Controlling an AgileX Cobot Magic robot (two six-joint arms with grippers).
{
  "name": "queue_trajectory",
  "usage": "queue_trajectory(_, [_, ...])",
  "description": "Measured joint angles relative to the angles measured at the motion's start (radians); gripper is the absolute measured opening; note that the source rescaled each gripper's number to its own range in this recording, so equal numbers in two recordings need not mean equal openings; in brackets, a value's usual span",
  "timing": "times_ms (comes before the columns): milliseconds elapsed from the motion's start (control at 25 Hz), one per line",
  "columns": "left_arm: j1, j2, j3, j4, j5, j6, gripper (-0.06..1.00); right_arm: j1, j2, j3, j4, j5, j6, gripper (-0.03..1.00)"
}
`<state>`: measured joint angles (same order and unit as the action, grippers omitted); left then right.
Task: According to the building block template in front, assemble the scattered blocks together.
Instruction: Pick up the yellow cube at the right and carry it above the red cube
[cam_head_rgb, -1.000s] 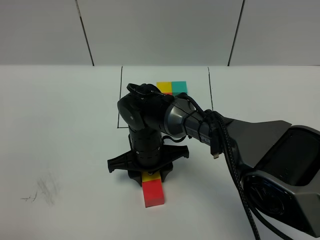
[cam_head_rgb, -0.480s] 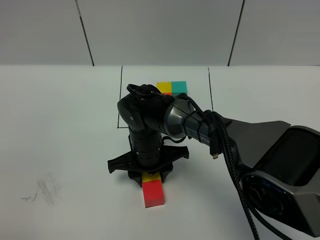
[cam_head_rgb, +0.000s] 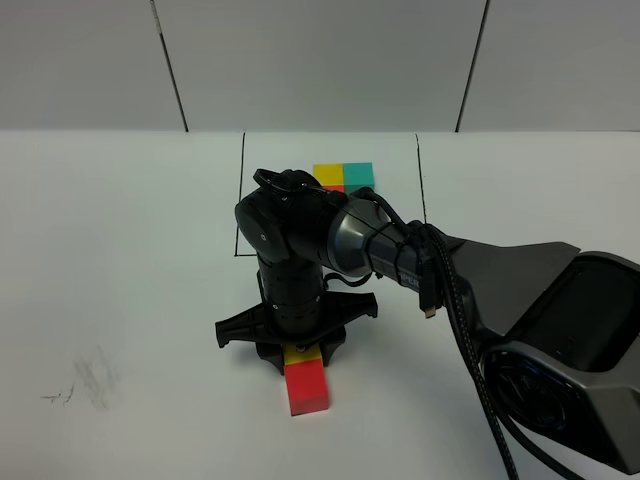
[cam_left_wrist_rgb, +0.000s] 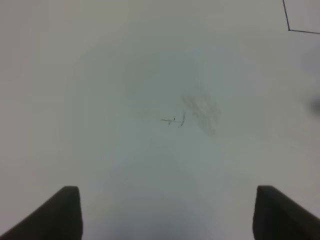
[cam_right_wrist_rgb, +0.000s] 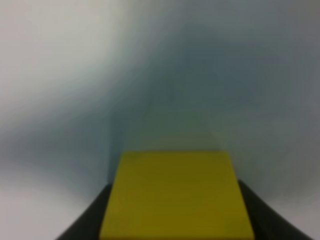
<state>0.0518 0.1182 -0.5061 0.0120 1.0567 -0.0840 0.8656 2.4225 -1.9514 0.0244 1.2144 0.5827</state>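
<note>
Nothing has shifted. Right gripper (cam_head_rgb: 298, 347) jaws are closed on the yellow block (cam_right_wrist_rgb: 175, 195), which touches the red block (cam_head_rgb: 306, 386). Their row runs straight away from the template (cam_head_rgb: 344, 175). Left gripper (cam_left_wrist_rgb: 167, 200) is wide open and empty.

The white table (cam_head_rgb: 120, 250) lies matte and plain before me and runs back to a pale grey wall (cam_head_rgb: 320, 60) of flat panels. Two thin dark seams (cam_head_rgb: 170, 65) cut that wall, each leaning a little (one left of the middle, one right of it). On the near left part of the table sits a faint grey smudge (cam_head_rgb: 90, 378), like rubbed pencil. My left wrist view shows it closer: soft slanting streaks, with a small dark scribble (cam_left_wrist_rgb: 173, 120) just beside them on the bare surface.
</note>
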Motion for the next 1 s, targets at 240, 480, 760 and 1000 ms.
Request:
queue_trajectory(240, [0.000, 0.000, 0.000, 0.000, 0.000, 0.000, 1.00, 0.000, 0.000, 0.000, 0.000, 0.000, -0.010, 0.50])
queue_trajectory(480, [0.000, 0.000, 0.000, 0.000, 0.000, 0.000, 1.00, 0.000, 0.000, 0.000, 0.000, 0.000, -0.010, 0.50])
queue_trajectory(760, [0.000, 0.000, 0.000, 0.000, 0.000, 0.000, 1.00, 0.000, 0.000, 0.000, 0.000, 0.000, -0.010, 0.50])
queue_trajectory(1000, [0.000, 0.000, 0.000, 0.000, 0.000, 0.000, 1.00, 0.000, 0.000, 0.000, 0.002, 0.000, -0.010, 0.50])
